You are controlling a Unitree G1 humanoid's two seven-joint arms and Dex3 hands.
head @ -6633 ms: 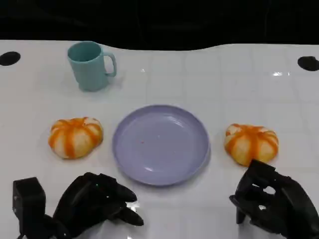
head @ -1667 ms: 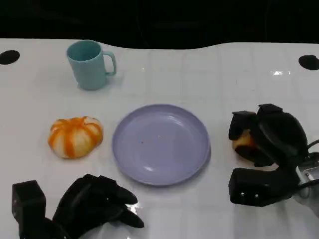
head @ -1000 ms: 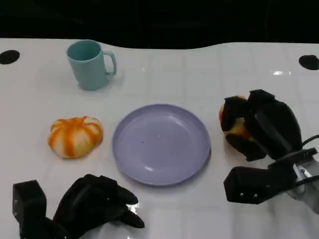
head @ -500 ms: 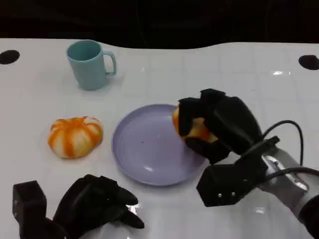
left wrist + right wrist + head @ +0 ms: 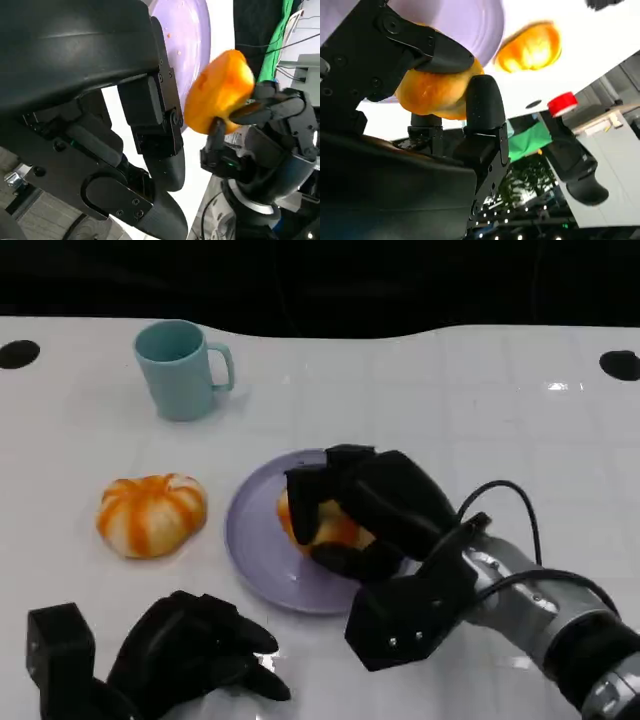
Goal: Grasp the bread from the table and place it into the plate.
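The bread (image 5: pixel 325 523) we care about, an orange-striped bun, sits wrapped in our right hand (image 5: pixel 365 515) directly over the lavender plate (image 5: pixel 255 540), roughly at its middle. The black fingers (image 5: pixel 315 485) curl over the top and far side of the bun while the thumb side cups it from below, so the hold is firm all round. From the left wrist view we see the bun (image 5: pixel 220 90) against the plate's face (image 5: pixel 187 35), but we cannot tell for sure whether its underside touches the plate or hangs just above it.

The step in hand, as we judge it, is the release. To do it well we should bring the bun down until it rests on the plate's flat centre, then spread the fingers evenly so no one finger drags it sideways. The bun is rounded and looks soft, so it may roll or stick to a finger; we should open slowly and lift the hand straight up, away from the rim, to avoid tipping the plate or nudging it across the smooth white table (image 5: pixel 450 410).

Our left hand (image 5: pixel 195 650) rests low near the table's front edge with its fingers curled in and nothing in it. A second bun (image 5: pixel 150 515) lies on the table just left of the plate, and a teal mug (image 5: pixel 180 370) stands well behind it
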